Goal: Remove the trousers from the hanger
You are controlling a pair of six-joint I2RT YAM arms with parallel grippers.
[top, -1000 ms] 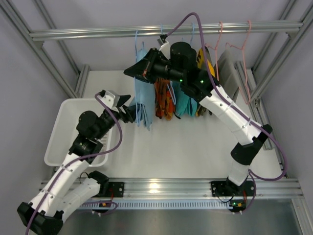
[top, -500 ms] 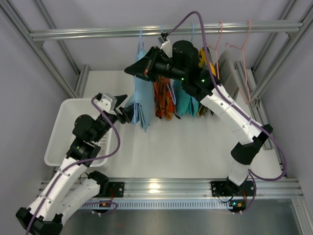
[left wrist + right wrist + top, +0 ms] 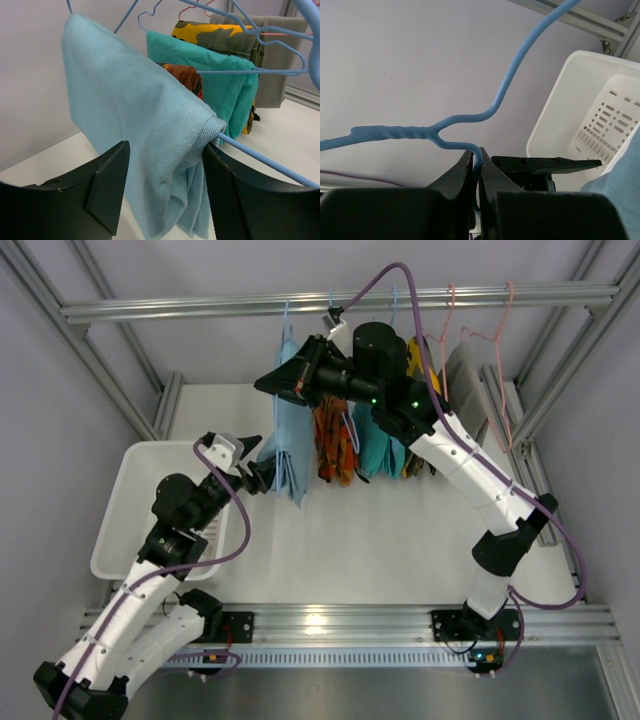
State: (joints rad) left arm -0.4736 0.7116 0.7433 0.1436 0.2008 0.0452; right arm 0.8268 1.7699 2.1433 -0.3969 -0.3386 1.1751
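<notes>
From the overhead camera my right gripper covers a small part of the thin light blue wire hanger (image 3: 395, 134). Its hook shows there, over the far aluminium rail (image 3: 200, 308), and so does the wire running down along the trousers. The right wrist camera gives a better look: the right gripper (image 3: 476, 167) is clamped tight on the wire just below the twisted neck, but the frame's lower part is out of that shot.

The plain light sky-blue soft cloth trousers (image 3: 135, 120) hang folded over the hanger's bottom bar. They are leftmost on the rail, left of an orange-patterned garment (image 3: 335, 445) and a teal garment (image 3: 227, 92). Their lower hem runs off the bottom of the left wrist picture.

The left gripper (image 3: 165, 187) sits at the near left side of the trousers with its jaws spread wide, and the fold hangs between its two black fingers (image 3: 107, 190). I cannot tell whether either finger touches the cloth. The bare bar pokes out of the fold to the right. A white plastic basket (image 3: 112, 515) lies at the left, partly covered by my left arm.
</notes>
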